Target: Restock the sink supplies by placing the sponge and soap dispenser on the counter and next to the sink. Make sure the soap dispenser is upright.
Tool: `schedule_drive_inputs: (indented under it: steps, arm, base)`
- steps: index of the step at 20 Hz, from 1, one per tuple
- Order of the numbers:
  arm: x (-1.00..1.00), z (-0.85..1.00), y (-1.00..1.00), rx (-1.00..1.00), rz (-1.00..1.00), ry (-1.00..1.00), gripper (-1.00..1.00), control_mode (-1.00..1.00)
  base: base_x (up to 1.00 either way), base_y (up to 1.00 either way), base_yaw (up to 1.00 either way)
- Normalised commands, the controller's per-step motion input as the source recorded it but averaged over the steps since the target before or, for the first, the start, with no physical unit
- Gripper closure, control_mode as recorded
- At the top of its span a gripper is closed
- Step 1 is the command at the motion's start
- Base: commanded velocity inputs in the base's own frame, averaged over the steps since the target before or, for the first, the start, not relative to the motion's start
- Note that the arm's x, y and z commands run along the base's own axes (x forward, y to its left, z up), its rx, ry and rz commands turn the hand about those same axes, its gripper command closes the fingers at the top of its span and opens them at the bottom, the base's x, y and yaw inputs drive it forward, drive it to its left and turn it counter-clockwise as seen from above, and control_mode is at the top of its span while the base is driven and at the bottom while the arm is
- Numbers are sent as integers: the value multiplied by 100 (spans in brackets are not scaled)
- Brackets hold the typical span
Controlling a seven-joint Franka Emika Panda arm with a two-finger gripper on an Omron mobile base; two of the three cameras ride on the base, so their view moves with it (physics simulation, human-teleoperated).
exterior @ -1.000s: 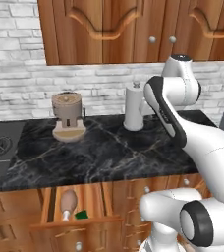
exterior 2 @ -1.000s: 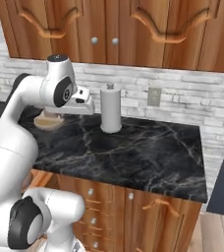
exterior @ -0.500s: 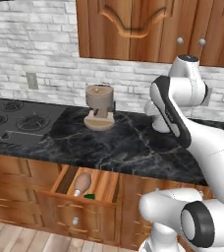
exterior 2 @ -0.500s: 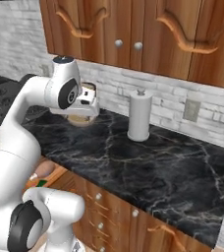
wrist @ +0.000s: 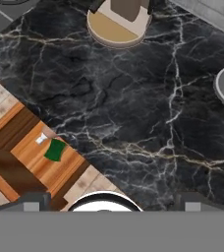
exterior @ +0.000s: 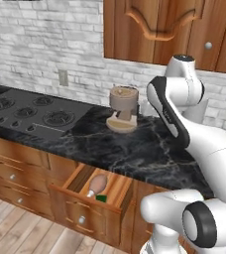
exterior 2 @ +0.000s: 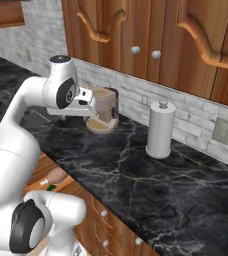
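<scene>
The soap dispenser (exterior: 98, 184) lies on its side in an open wooden drawer (exterior: 119, 191) below the counter (exterior: 140, 149). The green sponge (exterior: 101, 198) rests beside its pump end. In the right base view the soap dispenser (exterior 2: 57, 175) and sponge (exterior 2: 51, 188) peek out past the arm. The hand view looks down on the sponge (wrist: 55, 149), with a white pump tip (wrist: 41, 139) next to it. My gripper (wrist: 112, 203) is open and holds nothing. It hovers high over the counter (wrist: 133, 98) near its front edge, to the right of the drawer. In the right base view the gripper (exterior 2: 92, 101) hangs just in front of the coffee machine. The sink is out of view.
A tan coffee machine (exterior: 123, 109) stands at the back of the counter. A white paper-towel roll (exterior 2: 160, 130) is to its right. A black stovetop (exterior: 26, 111) is on the left. Wooden wall cabinets (exterior 2: 151, 40) hang above.
The base has turned to the left, so both base views shifted and the stovetop has come fully into the left one. My gripper's jaws have opened wider. The drawer's contents have not moved.
</scene>
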Motion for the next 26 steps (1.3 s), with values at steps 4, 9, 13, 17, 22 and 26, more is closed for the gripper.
schedule_drive_inputs:
  steps: [4, 9, 13, 17, 22, 26]
  arm:
    - [0, -6, 4, 0, 1, 1, -100, -100]
    - [-18, -70, 80, 5, -4, 3, -100, -100]
    - [-43, -89, 100, 12, -16, 2, -100, -100]
    - [-25, -78, 85, 13, -13, 20, -100, -100]
    - [-3, -69, 58, 2, -7, 24, -100, -100]
    - [0, -67, 14, 0, -7, 13, -100, -100]
  base:
    - [0, 0, 6]
    - [0, 0, 0]
    - [0, 0, 0]
    - [0, 0, 0]
    - [0, 0, 0]
    - [0, 0, 0]
